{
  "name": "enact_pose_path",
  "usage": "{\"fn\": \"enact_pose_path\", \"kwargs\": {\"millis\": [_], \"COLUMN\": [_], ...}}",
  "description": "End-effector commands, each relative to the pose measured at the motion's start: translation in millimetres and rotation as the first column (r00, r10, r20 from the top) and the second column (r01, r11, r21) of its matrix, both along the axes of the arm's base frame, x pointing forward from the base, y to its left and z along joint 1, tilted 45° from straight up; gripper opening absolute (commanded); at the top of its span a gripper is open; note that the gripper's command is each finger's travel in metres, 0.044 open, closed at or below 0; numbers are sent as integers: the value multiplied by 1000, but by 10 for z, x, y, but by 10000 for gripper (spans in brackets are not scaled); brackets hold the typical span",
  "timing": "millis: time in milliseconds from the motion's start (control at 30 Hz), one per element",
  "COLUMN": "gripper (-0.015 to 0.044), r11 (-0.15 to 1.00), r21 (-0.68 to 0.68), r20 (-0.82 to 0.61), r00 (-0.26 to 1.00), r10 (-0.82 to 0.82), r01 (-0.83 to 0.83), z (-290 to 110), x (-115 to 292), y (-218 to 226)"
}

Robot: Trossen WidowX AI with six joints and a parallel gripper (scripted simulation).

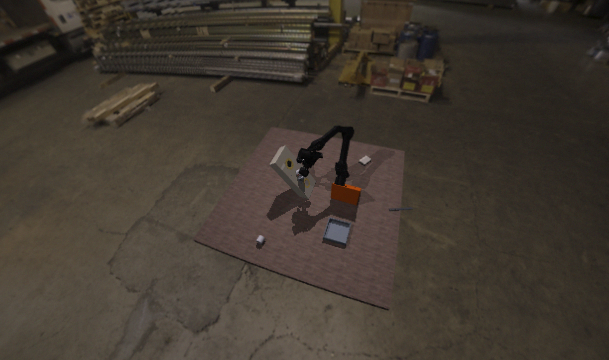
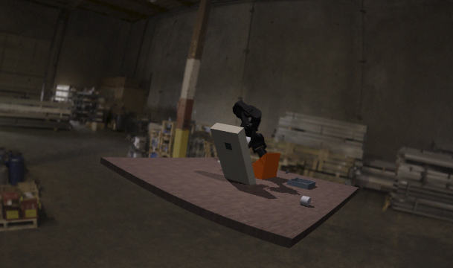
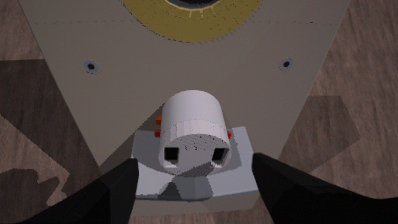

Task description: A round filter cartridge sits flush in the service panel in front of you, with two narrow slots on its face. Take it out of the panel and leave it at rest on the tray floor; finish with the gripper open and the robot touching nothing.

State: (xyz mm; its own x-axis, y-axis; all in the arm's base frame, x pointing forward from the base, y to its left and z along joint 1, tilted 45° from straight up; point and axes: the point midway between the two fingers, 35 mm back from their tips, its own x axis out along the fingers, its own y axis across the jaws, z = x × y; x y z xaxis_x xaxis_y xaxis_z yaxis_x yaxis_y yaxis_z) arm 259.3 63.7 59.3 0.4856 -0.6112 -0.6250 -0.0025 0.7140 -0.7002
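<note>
The white filter cartridge (image 3: 194, 115) (image 1: 299, 173) is out of the panel (image 3: 125, 65) (image 2: 231, 160). Its face, with two dark slots, points toward the wrist camera, and small red lugs show at its sides. It is over a pale grey ledge (image 3: 237, 182) low on the panel's front; whether it rests there I cannot tell. The round socket (image 3: 195, 2) (image 1: 289, 163) with its yellow ring is empty. My gripper (image 3: 196, 163) is open, with one finger on each side below the cartridge, touching neither side. The blue-grey tray (image 1: 337, 233) (image 2: 301, 184) is empty.
An orange block (image 1: 346, 195) (image 2: 268, 166) stands between the arm's base and the tray. A small white cylinder (image 1: 260, 240) (image 2: 305, 201) lies near the mat's front edge. A white box (image 1: 365, 160) lies behind the arm, and a thin blue rod (image 1: 400, 209) lies at the right edge.
</note>
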Motion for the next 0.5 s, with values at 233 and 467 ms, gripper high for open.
{"fn": "enact_pose_path", "kwargs": {"millis": [233, 467], "gripper": [305, 305], "r11": [1000, 1000], "r21": [1, -2], "r20": [-4, -2], "r00": [1000, 1000], "r10": [2, 2], "r01": [-2, -2], "z": [-118, -181], "x": [82, 132], "y": [-108, -185]}}
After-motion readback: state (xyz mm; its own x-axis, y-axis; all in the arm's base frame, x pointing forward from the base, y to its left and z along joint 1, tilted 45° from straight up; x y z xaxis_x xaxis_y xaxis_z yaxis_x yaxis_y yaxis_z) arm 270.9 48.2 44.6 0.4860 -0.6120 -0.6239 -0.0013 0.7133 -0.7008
